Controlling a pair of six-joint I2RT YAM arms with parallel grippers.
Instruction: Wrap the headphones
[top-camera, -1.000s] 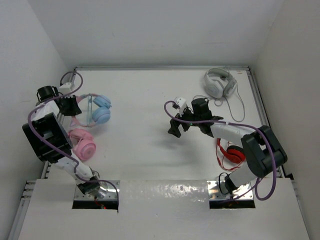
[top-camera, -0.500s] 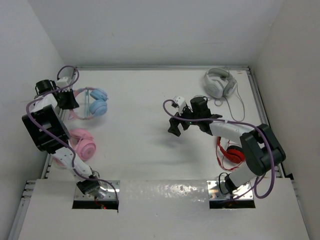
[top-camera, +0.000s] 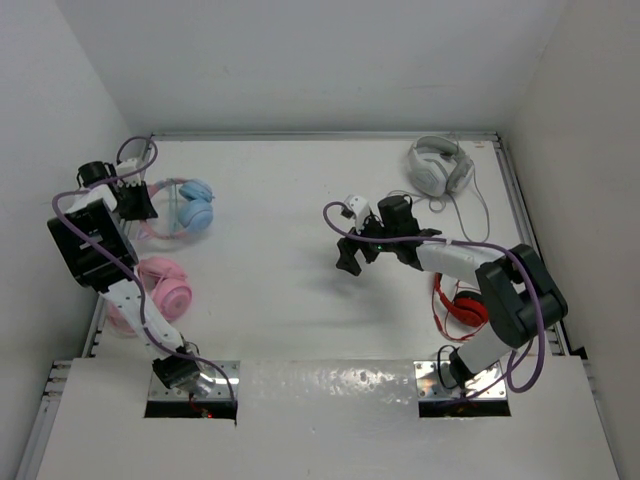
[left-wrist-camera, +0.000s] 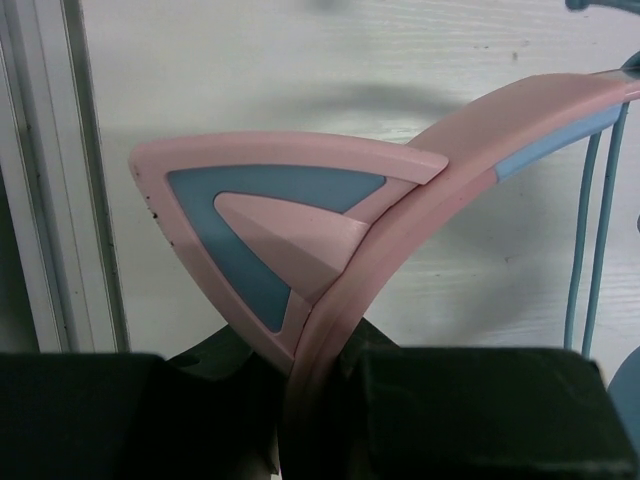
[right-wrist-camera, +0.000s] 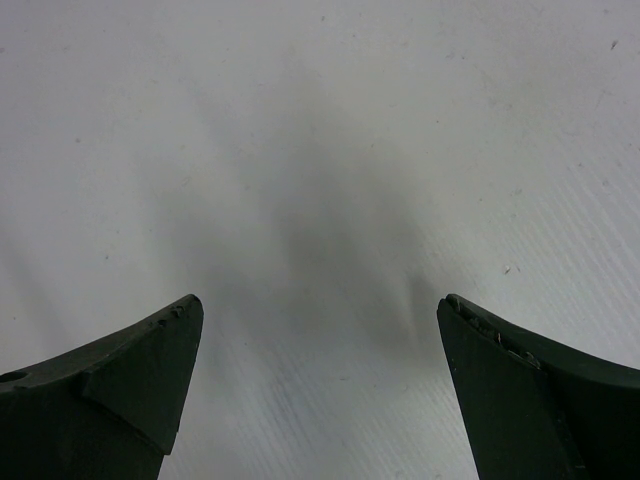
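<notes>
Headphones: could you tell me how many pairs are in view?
4: blue pair far left, in the left gripper; pink pair just nearer; white pair far right; red pair near right, partly hidden.

All-pink headphones (top-camera: 165, 287) lie left, white headphones (top-camera: 438, 166) (cable trailing) far right, red headphones (top-camera: 466, 309) nearer.

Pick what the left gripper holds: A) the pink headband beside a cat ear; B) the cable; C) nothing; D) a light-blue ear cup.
A: the left wrist view shows the left gripper closed around the pink headband, right at the base of a cat ear.
</notes>
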